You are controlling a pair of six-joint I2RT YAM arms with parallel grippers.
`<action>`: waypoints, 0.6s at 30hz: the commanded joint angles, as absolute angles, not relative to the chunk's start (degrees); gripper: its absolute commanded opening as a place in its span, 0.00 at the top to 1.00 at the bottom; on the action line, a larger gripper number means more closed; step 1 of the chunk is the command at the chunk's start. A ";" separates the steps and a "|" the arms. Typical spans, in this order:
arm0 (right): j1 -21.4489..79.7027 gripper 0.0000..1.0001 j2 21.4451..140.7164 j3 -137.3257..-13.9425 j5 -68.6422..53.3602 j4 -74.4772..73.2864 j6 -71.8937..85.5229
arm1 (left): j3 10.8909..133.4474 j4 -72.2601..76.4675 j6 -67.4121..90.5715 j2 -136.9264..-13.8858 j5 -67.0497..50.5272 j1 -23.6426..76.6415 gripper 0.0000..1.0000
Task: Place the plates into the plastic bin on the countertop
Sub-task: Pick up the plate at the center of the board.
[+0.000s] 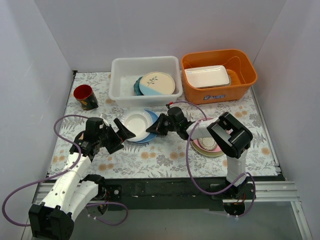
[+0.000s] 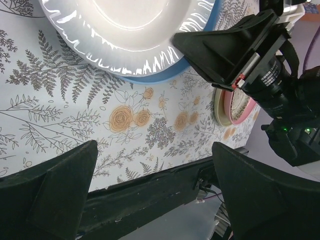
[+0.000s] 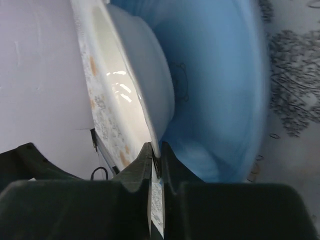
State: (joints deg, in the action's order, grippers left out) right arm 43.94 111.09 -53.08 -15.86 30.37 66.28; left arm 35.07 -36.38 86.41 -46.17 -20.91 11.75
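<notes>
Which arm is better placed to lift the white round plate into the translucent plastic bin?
Right: the right pincer grips the white round plate by its rim; the left pincer hangs open.

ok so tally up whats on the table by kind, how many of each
plates: 6 showing (white plate, light blue plate, teal plate, leaf-patterned plate, pink plate, yellowish plate; more may be hidden)
tubs: 2 (white bin, orange tub)
trays: 1 (white tray)
cups: 1 (red cup)
total: 10
</notes>
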 commanded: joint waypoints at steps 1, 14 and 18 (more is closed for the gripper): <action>44.39 0.99 111.71 -51.16 -13.01 33.48 66.71 | 34.90 -37.18 86.57 -45.18 -20.30 11.95 0.02; 44.47 0.99 109.78 -49.22 -13.89 35.77 66.97 | 35.51 -37.09 87.19 -44.30 -19.87 11.95 0.02; 44.47 0.99 107.85 -47.99 -14.06 36.65 67.15 | 36.91 -37.88 87.28 -43.33 -19.42 11.87 0.02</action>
State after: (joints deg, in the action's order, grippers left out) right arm 44.36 110.63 -50.02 -15.53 37.91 68.88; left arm 35.07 -36.99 86.98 -45.39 -20.27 11.75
